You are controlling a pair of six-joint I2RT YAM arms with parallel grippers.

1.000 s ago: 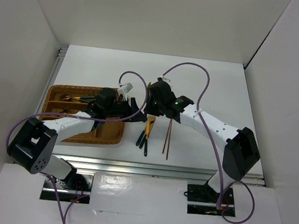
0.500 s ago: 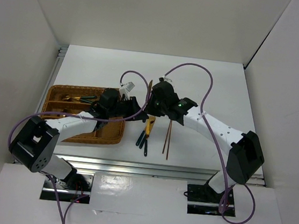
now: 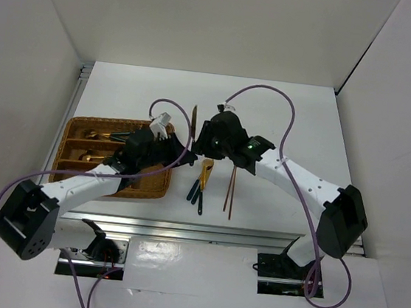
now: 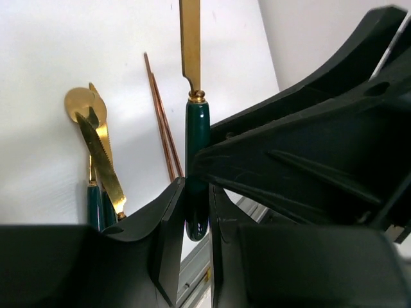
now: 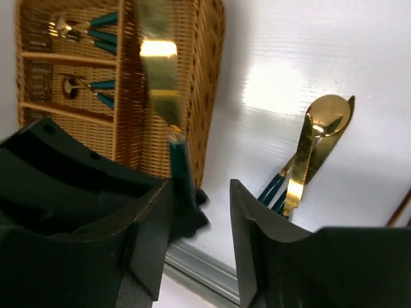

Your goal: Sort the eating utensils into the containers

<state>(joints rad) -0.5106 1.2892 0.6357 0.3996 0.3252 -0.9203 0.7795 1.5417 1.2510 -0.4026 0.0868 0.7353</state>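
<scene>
A knife [image 4: 196, 135] with a gold blade and dark teal handle stands upright between the two arms, its blade [image 3: 194, 115] just right of the wicker tray [image 3: 75, 128]. My left gripper [image 4: 197, 192] is shut on the lower handle. My right gripper [image 5: 200, 186] stands open around the same handle, which rests by its left finger. On the table lie a gold spoon and other teal-handled utensils [image 3: 202, 180] in a small pile, with reddish-brown chopsticks [image 3: 229, 190] beside them. Several utensils [image 5: 90, 32] lie in the tray's compartments.
The tray's right wall [image 5: 192, 96] is close under both grippers. The table's metal front rail [image 3: 219, 233] runs just below the loose pile. Purple cables loop over both arms. White walls close off the sides and the back.
The left gripper has closed on the knife handle while the right gripper's jaws have opened off it. The left gripper and the knife have shifted slightly left and away from the pile.
</scene>
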